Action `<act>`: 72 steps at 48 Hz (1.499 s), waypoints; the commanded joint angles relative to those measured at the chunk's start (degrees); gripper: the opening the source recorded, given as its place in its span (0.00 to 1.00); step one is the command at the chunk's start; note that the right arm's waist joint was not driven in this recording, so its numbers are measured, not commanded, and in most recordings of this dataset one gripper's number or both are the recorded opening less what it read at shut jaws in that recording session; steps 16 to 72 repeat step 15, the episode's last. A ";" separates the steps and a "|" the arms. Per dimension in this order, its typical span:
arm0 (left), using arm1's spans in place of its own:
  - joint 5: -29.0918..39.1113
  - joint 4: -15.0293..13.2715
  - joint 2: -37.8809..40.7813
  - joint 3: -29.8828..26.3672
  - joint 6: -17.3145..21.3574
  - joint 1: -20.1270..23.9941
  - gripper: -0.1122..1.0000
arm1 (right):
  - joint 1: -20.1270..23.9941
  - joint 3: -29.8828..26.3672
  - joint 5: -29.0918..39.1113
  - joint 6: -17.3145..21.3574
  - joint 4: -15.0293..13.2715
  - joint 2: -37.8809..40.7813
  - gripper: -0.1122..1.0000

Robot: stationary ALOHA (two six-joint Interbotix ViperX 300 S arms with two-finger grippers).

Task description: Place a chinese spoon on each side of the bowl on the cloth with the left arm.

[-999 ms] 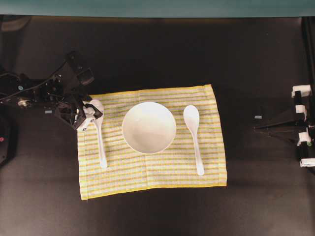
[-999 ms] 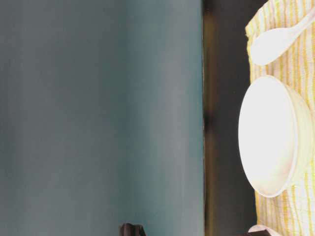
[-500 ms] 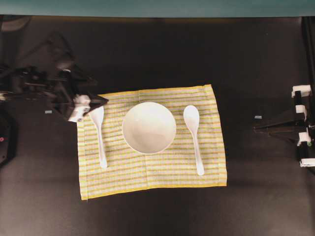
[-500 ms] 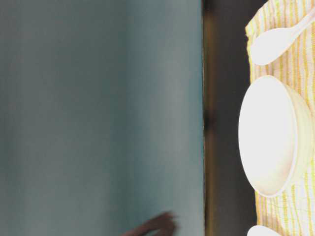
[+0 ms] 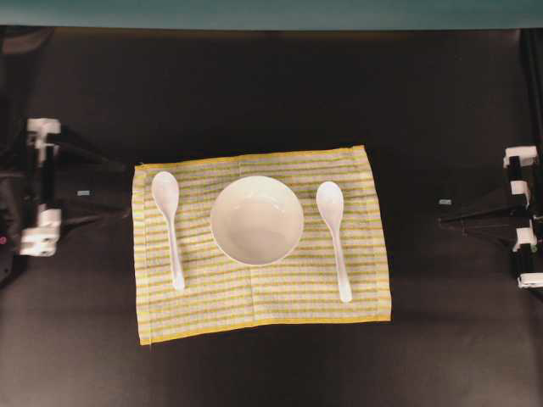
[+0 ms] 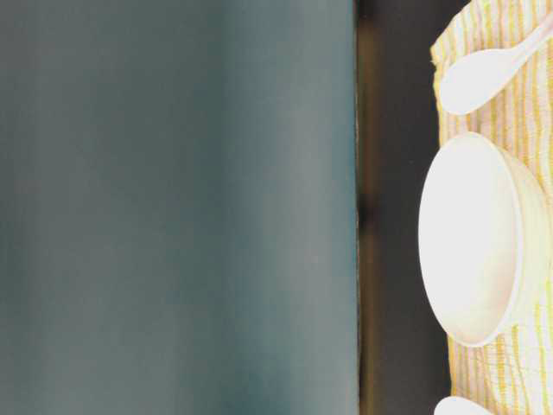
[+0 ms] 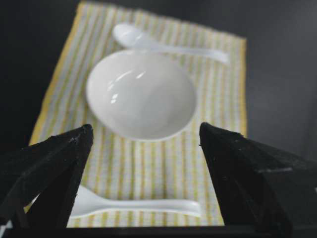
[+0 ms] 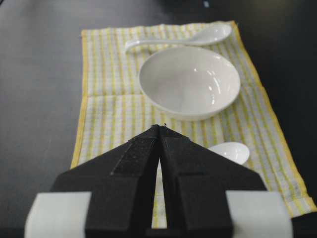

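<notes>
The striped yellow cloth [image 5: 254, 292] lies mid-table with the white bowl [image 5: 257, 220] on it. One white chinese spoon [image 5: 168, 225] lies on the cloth left of the bowl and another [image 5: 333, 237] lies to its right, both apart from the bowl. My left gripper [image 5: 114, 191] sits back at the left edge, open and empty. In the left wrist view its fingers [image 7: 59, 163] frame the near spoon [image 7: 143, 206] and the bowl [image 7: 141, 94]. My right gripper [image 5: 443, 220] rests shut at the right edge, its tips [image 8: 160, 127] touching, short of the cloth [image 8: 109, 109].
The black table [image 5: 271, 93] surrounds the cloth on all sides. Small pale tape marks [image 5: 82, 193] [image 5: 445, 202] lie near each gripper. A teal backdrop [image 5: 271, 13] runs along the far edge.
My left arm has drawn back from the head of the left spoon to the table's left edge. The spoon stays lying on the cloth. The right arm has not moved.
</notes>
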 commanded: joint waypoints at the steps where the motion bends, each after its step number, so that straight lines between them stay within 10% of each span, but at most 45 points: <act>1: 0.00 0.18 -3.78 0.26 0.62 -0.62 0.86 | 0.00 -0.44 -0.18 -0.35 0.18 -0.18 0.10; 15: 9.40 0.18 -10.55 0.35 3.60 -1.41 0.86 | 0.00 -0.35 0.09 -0.35 0.18 -1.76 0.10; 72: 9.40 0.18 -10.55 0.35 3.60 -1.41 0.86 | 0.00 -0.35 0.09 -0.35 0.18 -1.76 0.10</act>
